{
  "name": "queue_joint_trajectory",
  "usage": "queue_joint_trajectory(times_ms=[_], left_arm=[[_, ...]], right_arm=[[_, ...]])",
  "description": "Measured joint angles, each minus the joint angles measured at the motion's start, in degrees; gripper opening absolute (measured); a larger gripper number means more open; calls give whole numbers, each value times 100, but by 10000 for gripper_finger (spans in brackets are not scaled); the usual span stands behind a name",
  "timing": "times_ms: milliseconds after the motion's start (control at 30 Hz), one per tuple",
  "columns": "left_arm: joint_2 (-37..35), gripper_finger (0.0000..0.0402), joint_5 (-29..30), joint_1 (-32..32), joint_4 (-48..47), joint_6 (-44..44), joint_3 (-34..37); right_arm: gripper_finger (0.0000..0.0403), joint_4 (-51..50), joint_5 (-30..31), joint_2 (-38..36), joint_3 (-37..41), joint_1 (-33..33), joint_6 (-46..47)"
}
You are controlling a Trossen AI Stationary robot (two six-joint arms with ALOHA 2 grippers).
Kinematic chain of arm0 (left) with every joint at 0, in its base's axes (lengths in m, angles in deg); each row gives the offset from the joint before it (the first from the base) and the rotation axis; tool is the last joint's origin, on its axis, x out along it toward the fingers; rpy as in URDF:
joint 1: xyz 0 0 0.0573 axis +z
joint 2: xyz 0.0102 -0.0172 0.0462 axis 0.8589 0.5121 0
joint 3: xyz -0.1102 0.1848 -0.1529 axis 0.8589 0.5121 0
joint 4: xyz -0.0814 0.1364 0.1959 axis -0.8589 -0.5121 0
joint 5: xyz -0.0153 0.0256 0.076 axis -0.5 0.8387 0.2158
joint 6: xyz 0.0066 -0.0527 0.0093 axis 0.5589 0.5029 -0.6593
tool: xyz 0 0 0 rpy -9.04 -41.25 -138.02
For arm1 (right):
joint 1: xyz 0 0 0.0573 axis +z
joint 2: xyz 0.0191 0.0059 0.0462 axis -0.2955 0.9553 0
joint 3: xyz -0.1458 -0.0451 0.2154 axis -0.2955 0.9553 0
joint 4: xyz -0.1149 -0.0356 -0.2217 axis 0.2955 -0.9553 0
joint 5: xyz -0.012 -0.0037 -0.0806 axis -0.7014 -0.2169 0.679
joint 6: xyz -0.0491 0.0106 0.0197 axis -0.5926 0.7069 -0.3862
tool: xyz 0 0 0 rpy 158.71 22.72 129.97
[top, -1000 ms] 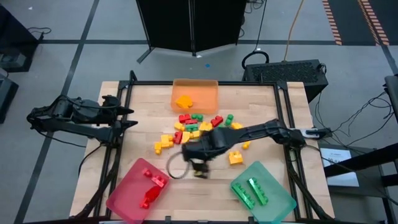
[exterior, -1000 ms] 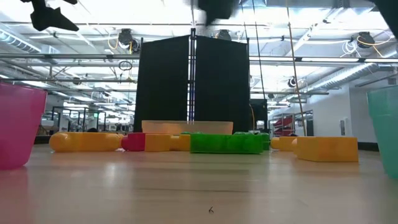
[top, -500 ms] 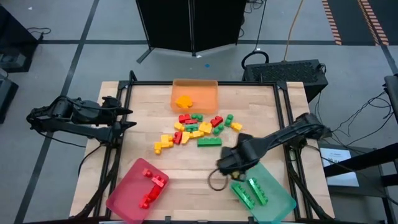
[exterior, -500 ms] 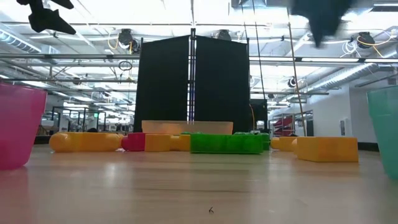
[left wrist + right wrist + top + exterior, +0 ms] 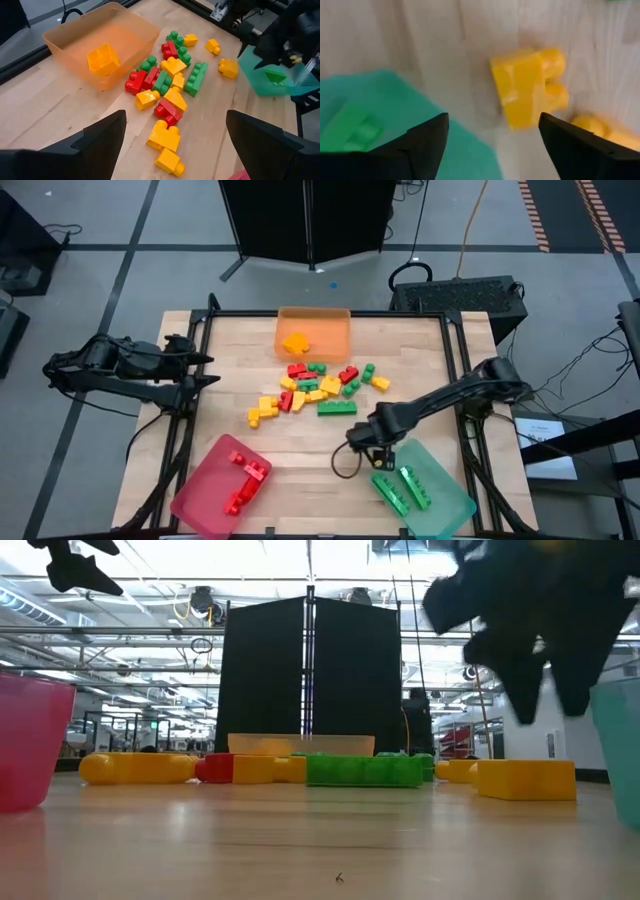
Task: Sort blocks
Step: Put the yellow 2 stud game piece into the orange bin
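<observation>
Your bench (image 5: 240,350) carries three trays: the orange tray (image 5: 314,332) at the far edge with one orange block (image 5: 295,342) in it, the pink-red tray (image 5: 222,487) at the near left with red blocks (image 5: 245,480) inside, and the teal-green tray (image 5: 425,490) at the near right with green blocks (image 5: 402,488) lying in it. Loose blocks (image 5: 318,385), red, green and yellow, lie scattered mid-bench just in front of the orange tray; a long green block (image 5: 336,407) lies on their near edge. Your right gripper (image 5: 378,458) hangs over the far-left corner of the teal-green tray, jaws spread apart with nothing between them; its wrist view shows a yellow block (image 5: 527,87) on the wood just beside the tray's edge. Your left gripper (image 5: 205,368) waits above the bench's left edge, well apart from the blocks, jaws spread wide and holding nothing.
</observation>
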Motion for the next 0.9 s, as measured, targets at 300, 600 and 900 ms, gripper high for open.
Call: queue_joint_trajectory(times_ms=[300,600,900], left_arm=[[0,345,75,0,-2,1,0],[-1,345,100,0,-21,-1,0],[-1,345,208,0,-250,-1,0]], right_arm=[[343,57,330,377,-32,-403,-707],[343,439,232,953,-32,-592,-1120],[270,560,166,1186,-58,-599,-727]])
